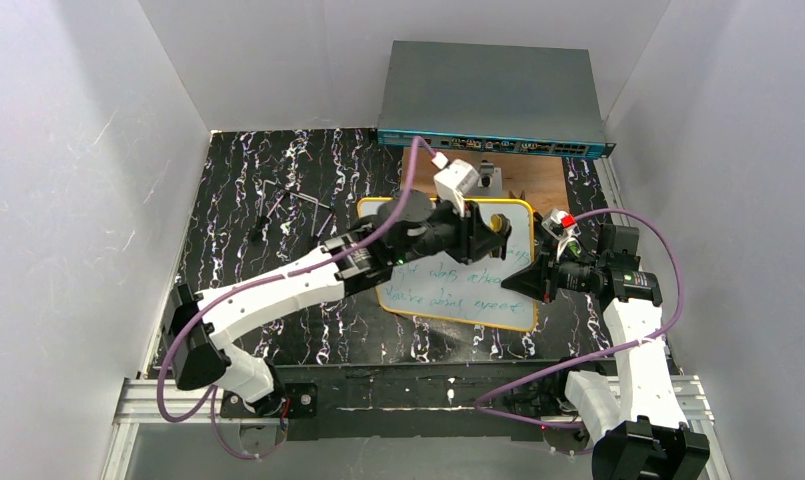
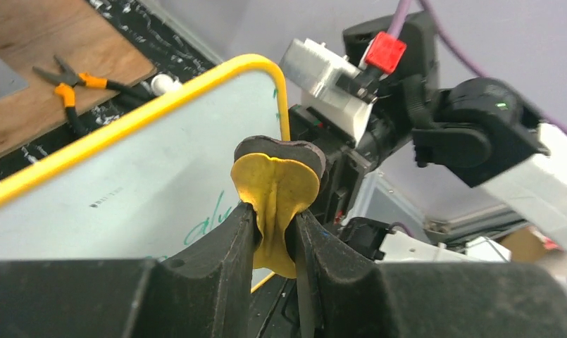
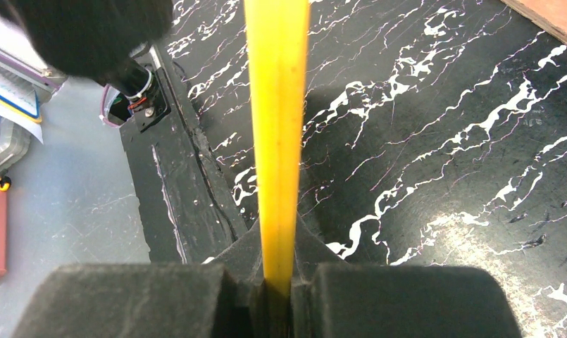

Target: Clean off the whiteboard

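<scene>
The whiteboard is held up above the black marbled mat with green handwriting across its middle and lower part. It also shows in the left wrist view, blank near its top rim. My left gripper is over the board's upper right part. It is shut on a yellow eraser pad with a dark felt face. My right gripper is shut on the board's yellow right rim, which runs straight between its jaws in the right wrist view.
A grey network switch stands at the back on a brown wooden board. Orange-handled pliers lie on that wood. Small metal tools lie on the mat at the left. White walls enclose three sides.
</scene>
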Action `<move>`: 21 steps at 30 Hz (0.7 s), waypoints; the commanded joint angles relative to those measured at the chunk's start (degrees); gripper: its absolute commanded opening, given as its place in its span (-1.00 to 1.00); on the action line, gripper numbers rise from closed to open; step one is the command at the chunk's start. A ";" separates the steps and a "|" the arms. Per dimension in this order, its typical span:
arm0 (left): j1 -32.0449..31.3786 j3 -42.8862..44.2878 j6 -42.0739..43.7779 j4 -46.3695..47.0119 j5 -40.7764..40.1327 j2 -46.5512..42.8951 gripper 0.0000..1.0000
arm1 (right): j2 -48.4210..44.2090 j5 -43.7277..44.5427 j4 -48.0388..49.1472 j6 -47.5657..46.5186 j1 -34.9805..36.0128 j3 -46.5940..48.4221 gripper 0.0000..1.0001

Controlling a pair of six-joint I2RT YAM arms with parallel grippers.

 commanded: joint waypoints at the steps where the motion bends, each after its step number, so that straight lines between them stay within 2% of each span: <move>1: -5.50 5.23 2.70 -7.12 -16.88 3.19 -1.00 | -0.75 -3.36 3.62 -0.95 0.27 1.11 -0.97; 5: -8.44 9.30 3.33 -9.54 -27.67 8.77 -1.00 | -0.75 -3.46 3.62 -0.85 0.30 1.11 -0.97; 10: -10.85 20.91 7.27 -15.23 -38.91 16.46 -1.00 | -0.72 -3.70 3.61 -0.85 0.25 1.11 -0.97; 14: -11.37 28.95 10.69 -18.74 -44.56 21.46 -1.00 | -0.93 -3.73 3.50 -0.85 0.24 1.20 -0.97; 21: -11.66 36.61 15.96 -20.21 -49.78 25.01 -1.00 | -0.98 -3.88 3.43 -0.91 0.26 1.25 -0.97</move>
